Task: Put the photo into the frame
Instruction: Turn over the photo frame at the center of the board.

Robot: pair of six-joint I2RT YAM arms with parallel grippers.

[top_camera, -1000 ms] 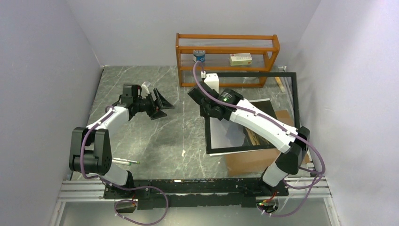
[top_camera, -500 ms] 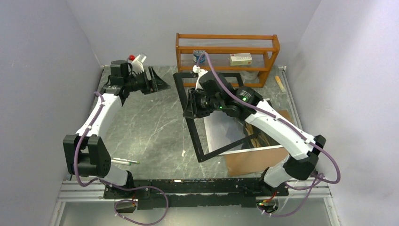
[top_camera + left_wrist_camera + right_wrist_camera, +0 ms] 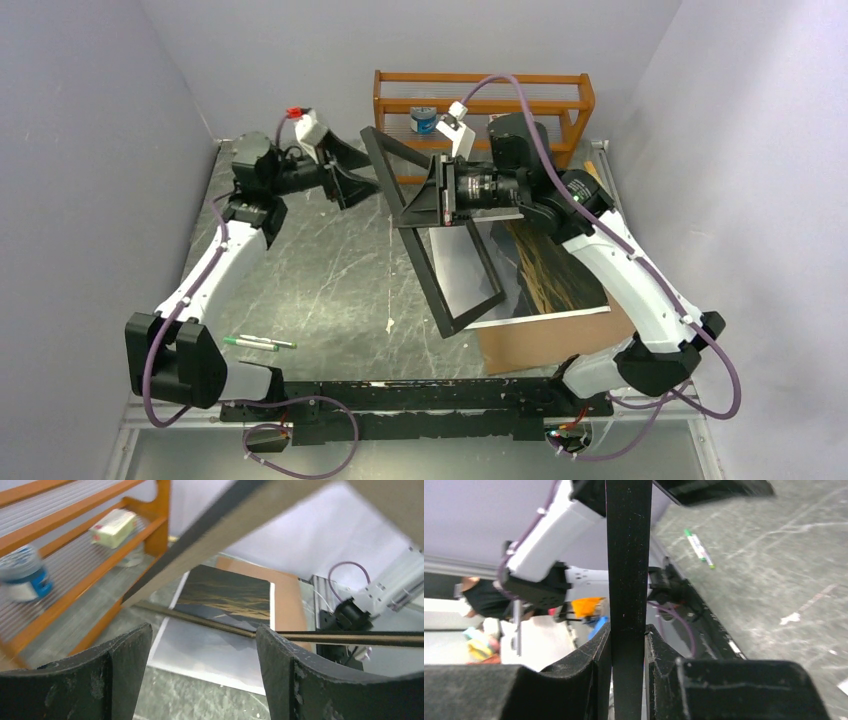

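My right gripper (image 3: 441, 196) is shut on the upper bar of the frame (image 3: 421, 272) and holds it off the table, tipped up on its edge. In the right wrist view the frame's black bar (image 3: 626, 555) stands pinched between the two pads, with the gripper (image 3: 628, 635) closed on it. My left gripper (image 3: 360, 178) is open just left of the frame's top corner. The frame's edge (image 3: 225, 525) crosses above its fingers (image 3: 125, 680). The photo (image 3: 555, 270) lies face up on the table under the frame, its dark hillside and grey sky (image 3: 225, 595) showing.
A brown cardboard sheet (image 3: 540, 340) lies under the photo's near right side. An orange-brown shelf rack (image 3: 480, 78) stands at the back with a blue can (image 3: 424, 120) and a small box (image 3: 112, 527). A green pen (image 3: 255, 343) lies near the left arm's base.
My right arm has lifted the frame higher above the table, swung it left and tipped it up on edge. My left arm has reached back and up to the frame's top corner.
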